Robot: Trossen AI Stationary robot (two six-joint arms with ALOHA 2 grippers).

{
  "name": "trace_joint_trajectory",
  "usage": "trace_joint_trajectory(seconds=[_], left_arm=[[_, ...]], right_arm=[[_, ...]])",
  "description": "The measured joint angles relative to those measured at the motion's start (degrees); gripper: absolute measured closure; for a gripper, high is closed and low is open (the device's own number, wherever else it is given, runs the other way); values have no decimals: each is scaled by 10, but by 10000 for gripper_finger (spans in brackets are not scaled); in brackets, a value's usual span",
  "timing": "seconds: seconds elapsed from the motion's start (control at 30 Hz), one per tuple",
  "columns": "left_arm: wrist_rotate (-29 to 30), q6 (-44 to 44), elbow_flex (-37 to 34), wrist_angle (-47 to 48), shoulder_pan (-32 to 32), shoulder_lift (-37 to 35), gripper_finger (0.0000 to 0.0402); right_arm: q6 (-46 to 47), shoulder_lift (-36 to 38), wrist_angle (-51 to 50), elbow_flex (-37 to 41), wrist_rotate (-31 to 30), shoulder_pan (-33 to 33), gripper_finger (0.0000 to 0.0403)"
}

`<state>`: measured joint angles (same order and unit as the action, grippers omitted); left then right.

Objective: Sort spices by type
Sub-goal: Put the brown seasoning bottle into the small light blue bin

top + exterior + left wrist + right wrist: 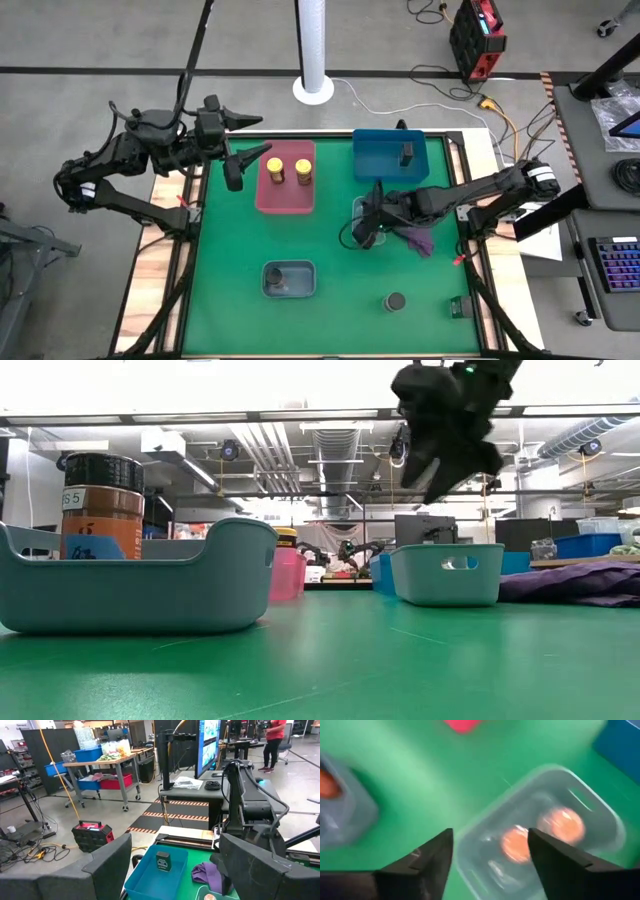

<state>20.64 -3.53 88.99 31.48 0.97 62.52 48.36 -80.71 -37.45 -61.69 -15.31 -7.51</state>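
Observation:
My right gripper [368, 228] hangs open above a pale tray [592, 805] that holds two tiny pinkish-tan jars [516, 845] [564, 824]; nothing is between its fingers. Two yellow-lidded jars [276, 171] [304, 171] stand in the pink tray [285, 200]. A small dark box [407, 153] stands in the blue tray [375, 160]. One round dark-lidded jar [100, 505] stands in the grey tray [305, 285], and another [395, 301] stands on the green mat near the front. My left gripper [265, 135] waits open, raised at the far left.
A purple cloth [420, 240] lies on the mat right beside the pale tray [447, 573]. A small dark thing [460, 307] sits at the mat's front right corner. Bare green mat stretches between the trays.

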Motion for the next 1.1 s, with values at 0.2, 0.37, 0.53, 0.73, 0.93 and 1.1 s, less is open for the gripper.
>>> trace_joint_trajectory(seconds=[0.2, 0.37, 0.53, 0.73, 0.93, 1.1], left_arm=[[0, 0, 0, 0, 0, 0, 119], [0, 0, 0, 0, 0, -1, 119], [0, 2, 0, 10, 0, -3, 119], [24, 4, 0, 24, 0, -3, 119], [43, 11, 0, 27, 0, -5, 119], [43, 11, 0, 29, 0, -6, 119]], right_arm=[[-4, -31, 47, -2, 78, 51, 293], [39, -41, 48, -2, 153, 71, 383], [61, -45, 46, -2, 155, 68, 391], [61, -77, 33, -1, 145, 68, 394], [75, -98, -10, -8, 143, 66, 394], [63, -97, -61, -30, 143, 60, 394]])
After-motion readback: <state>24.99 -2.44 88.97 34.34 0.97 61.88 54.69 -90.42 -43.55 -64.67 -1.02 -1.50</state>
